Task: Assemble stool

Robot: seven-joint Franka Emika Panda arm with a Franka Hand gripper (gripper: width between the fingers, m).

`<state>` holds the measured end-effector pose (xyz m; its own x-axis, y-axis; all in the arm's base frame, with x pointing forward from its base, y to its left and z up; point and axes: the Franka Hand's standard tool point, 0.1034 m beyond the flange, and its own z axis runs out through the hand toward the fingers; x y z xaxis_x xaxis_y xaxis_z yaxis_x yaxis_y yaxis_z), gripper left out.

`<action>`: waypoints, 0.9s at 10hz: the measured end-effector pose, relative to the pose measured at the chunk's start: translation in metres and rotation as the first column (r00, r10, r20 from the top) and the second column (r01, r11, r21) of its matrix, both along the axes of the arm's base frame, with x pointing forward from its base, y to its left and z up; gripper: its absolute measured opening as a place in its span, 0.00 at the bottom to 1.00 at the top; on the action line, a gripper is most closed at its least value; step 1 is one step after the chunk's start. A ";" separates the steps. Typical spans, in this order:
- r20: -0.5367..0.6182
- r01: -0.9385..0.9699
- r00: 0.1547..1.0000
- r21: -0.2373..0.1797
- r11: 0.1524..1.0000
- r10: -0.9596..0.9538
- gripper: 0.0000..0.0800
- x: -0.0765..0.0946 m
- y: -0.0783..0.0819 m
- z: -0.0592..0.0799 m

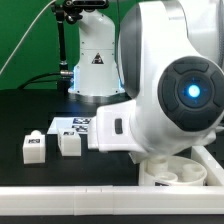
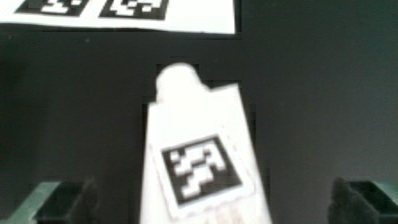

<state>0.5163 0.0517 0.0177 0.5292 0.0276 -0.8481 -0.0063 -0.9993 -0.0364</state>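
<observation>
Through the wrist camera I saw a stool leg [image 2: 199, 150] lying tag-up between the gripper [image 2: 210, 200] fingers [image 2: 54, 200], apart from both. The jaws stood spread wide, pinching nothing. The marker board [image 2: 125, 12] lay beyond the leg. In the exterior view, the round seat [image 1: 180, 178] showed under the arm, at the exterior view's right.

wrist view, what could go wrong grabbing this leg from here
1. The leg lies slightly skewed between the fingers of the open end effector, so closing might twist it rather than grip it squarely.
2. In the exterior view the seat sits close by the arm, which might knock it.
</observation>
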 end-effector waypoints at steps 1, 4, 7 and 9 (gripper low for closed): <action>0.008 -0.001 1.000 0.003 1.000 0.001 0.81 0.001 0.000 -0.001; 0.036 0.002 0.999 0.003 1.000 -0.002 0.81 0.004 -0.001 -0.008; 0.053 0.006 0.999 0.004 1.000 -0.006 0.81 0.003 -0.002 -0.013; 0.053 0.006 0.999 0.004 1.000 -0.006 0.66 0.003 -0.002 -0.013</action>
<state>0.5196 0.0497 0.0050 0.5733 0.0273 -0.8189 -0.0102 -0.9991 -0.0405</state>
